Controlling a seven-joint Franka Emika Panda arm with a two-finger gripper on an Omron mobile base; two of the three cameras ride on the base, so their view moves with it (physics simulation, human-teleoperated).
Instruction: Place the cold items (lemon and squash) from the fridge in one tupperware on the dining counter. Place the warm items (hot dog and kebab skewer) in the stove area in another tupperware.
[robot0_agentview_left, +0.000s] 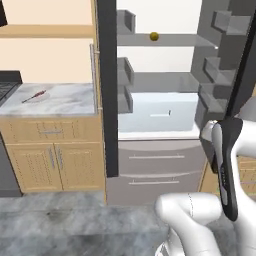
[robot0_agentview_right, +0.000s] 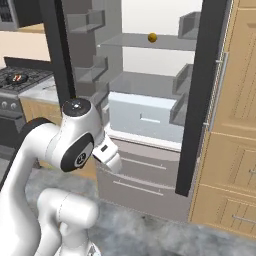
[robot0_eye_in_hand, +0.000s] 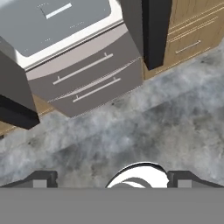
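Observation:
The fridge (robot0_agentview_left: 160, 100) stands open. A small yellow lemon (robot0_agentview_left: 154, 36) (robot0_agentview_right: 152, 37) rests alone on its upper shelf. On the marble counter (robot0_agentview_left: 65, 102) left of the fridge lies the kebab skewer (robot0_agentview_left: 34, 96), thin and reddish. The squash and tupperware are out of view. My gripper (robot0_eye_in_hand: 113, 179) is open with nothing between its fingertips (robot0_eye_in_hand: 41, 178). It points down at the grey floor (robot0_eye_in_hand: 144, 127) in front of the fridge's lower drawers (robot0_eye_in_hand: 87, 78), well below and short of the lemon.
A stove (robot0_agentview_right: 20, 82) sits at the far left, with the hot dog in a pan on a burner. The open fridge doors (robot0_agentview_right: 200, 100) flank the opening. Wooden cabinets (robot0_agentview_left: 50, 160) stand under the counter and tall ones (robot0_agentview_right: 235, 125) on the right.

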